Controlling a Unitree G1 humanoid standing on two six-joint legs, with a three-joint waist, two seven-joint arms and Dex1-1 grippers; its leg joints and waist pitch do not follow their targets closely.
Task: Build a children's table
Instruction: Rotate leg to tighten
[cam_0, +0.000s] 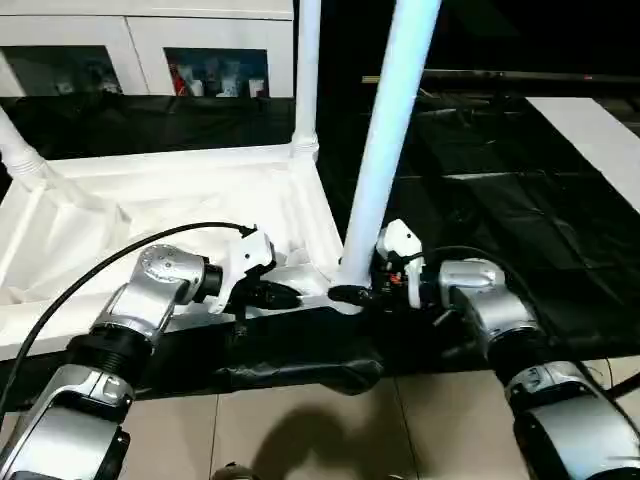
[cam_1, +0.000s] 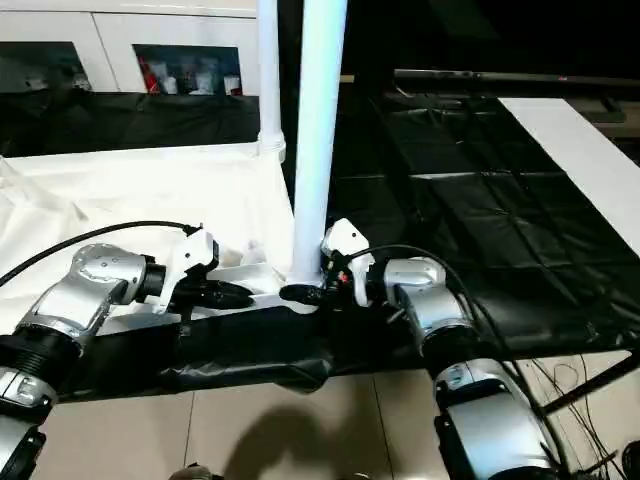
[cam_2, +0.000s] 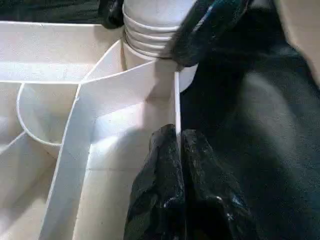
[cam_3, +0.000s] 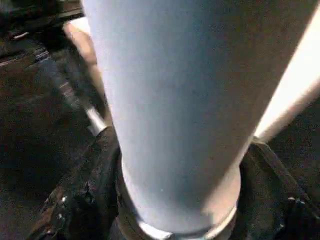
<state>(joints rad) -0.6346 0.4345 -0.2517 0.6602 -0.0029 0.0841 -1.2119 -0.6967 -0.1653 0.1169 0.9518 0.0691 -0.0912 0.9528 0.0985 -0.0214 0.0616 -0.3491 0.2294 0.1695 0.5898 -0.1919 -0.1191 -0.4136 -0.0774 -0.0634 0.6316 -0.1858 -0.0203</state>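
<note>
The white tabletop (cam_0: 150, 215) lies upside down on black sheeting (cam_0: 480, 230), ribbed underside up, and a leg (cam_0: 18, 152) leans off at the picture's left edge. The left gripper (cam_0: 285, 296) reaches to the tabletop's near edge close to the corner; the left wrist view adds what the head views cannot, that its two black fingers (cam_2: 165, 200) are pressed together on the thin upright rim wall, pinching it between them. Behind, a second leg (cam_0: 307, 70) stands upright in the far corner socket. At the near corner a third, nearer leg (cam_0: 385, 140) rises from its socket. The right gripper (cam_0: 345, 294) grips this leg at its base, and the right wrist view shows the fingers (cam_3: 85, 200) spread around the tube on both sides, touching it. At the back stands a glass-door cabinet (cam_0: 150, 50) with small items inside; no writing on them can be read.
</note>
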